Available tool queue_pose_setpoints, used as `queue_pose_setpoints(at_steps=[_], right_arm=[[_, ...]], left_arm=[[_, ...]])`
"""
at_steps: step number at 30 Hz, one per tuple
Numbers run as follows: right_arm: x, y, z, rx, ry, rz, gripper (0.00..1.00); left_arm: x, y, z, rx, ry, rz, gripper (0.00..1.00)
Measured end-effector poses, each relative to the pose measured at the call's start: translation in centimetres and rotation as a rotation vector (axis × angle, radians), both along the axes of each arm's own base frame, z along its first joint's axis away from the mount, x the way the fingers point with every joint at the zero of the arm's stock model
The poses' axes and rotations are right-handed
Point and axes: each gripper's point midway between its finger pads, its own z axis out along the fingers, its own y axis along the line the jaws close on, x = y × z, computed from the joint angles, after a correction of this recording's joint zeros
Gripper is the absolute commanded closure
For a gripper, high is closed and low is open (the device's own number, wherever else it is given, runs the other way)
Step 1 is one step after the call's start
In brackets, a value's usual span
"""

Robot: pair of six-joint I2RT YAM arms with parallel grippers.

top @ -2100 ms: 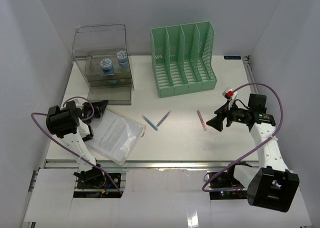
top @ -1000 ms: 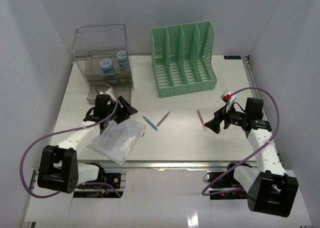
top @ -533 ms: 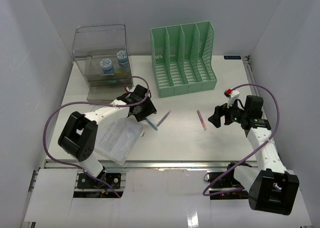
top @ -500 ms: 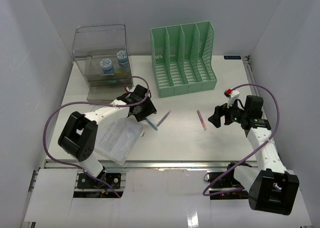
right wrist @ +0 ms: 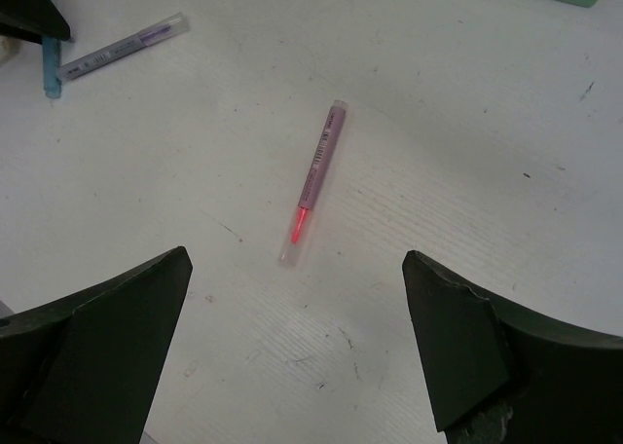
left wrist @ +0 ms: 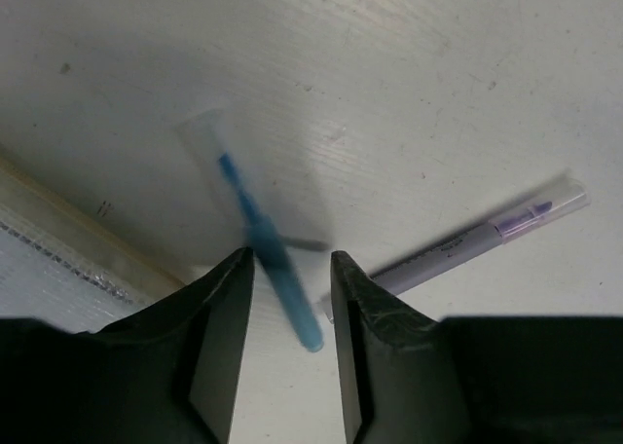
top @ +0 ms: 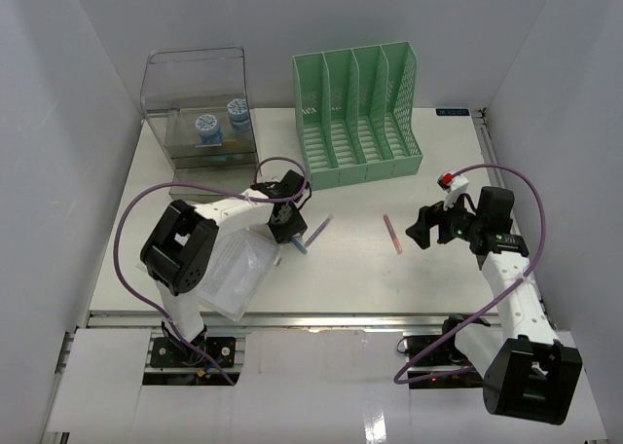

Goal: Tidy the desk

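Observation:
The white desk (top: 438, 278) holds three pens. A blue pen (top: 298, 245) lies by my left gripper (top: 290, 226). In the left wrist view the blue pen (left wrist: 261, 235) is blurred, with its end between the open fingers (left wrist: 226, 313) of my left gripper (left wrist: 291, 259). A purple pen (top: 319, 230) lies just to its right and also shows in the left wrist view (left wrist: 477, 235). A red pen (top: 392, 234) lies mid-desk. My right gripper (top: 421, 228) is wide open and empty, and the red pen (right wrist: 313, 183) lies ahead of it (right wrist: 297, 351).
A green slotted file rack (top: 356, 113) stands at the back centre. A clear plastic drawer box (top: 200, 113) with two blue-capped items stands at the back left. A clear plastic sleeve (top: 234, 274) lies under the left arm. A metal rail (top: 321, 319) runs along the near edge.

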Motion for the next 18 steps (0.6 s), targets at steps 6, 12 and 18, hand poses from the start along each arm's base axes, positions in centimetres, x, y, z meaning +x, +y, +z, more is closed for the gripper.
queue_pose_setpoints(at_steps=[6, 12, 18], right_arm=[[0.07, -0.34, 0.40, -0.003, -0.018, -0.013, 0.04], [0.07, -0.56, 0.88, -0.005, -0.038, -0.021, 0.03], [0.08, -0.74, 1.06, -0.002, -0.045, -0.026, 0.03]], left_arm=[[0.47, -0.24, -0.31, 0.010, 0.006, 0.002, 0.75], [0.53, -0.26, -0.34, 0.017, 0.003, -0.027, 0.80], [0.57, -0.15, -0.28, 0.040, -0.003, -0.083, 0.87]])
